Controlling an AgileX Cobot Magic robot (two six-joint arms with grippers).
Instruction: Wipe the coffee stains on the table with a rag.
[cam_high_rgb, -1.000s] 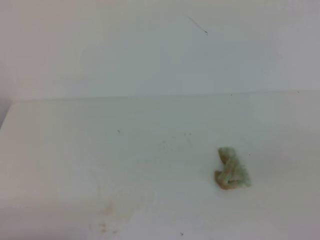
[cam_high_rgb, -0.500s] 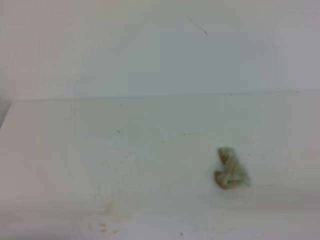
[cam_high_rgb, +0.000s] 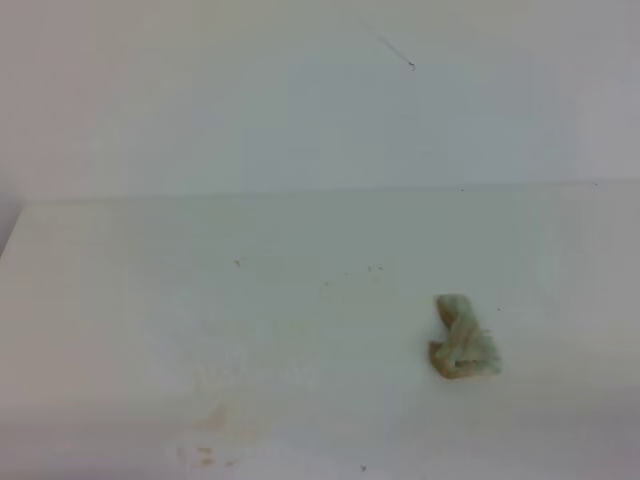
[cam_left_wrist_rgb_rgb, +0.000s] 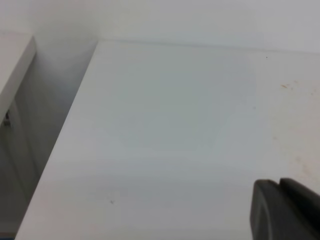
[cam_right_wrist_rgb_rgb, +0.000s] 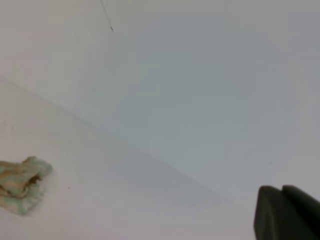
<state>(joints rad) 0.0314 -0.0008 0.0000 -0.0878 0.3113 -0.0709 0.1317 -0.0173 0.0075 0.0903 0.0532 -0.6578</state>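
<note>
Apparently the wiping is finished: the rag (cam_high_rgb: 463, 340) lies free on the table (cam_high_rgb: 120, 300), only faint smudges (cam_high_rgb: 215, 420) remain. Both grippers (cam_right_wrist_rgb_rgb: 287, 212) look closed and empty; next would be only a check.

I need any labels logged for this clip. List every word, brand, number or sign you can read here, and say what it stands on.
None: no text, label, number or sign shows in any view.
The rag bears only green and brownish marks, no print.
The table shows only specks and faint brown smudges.
The wall shows just a thin dark scratch.
</note>
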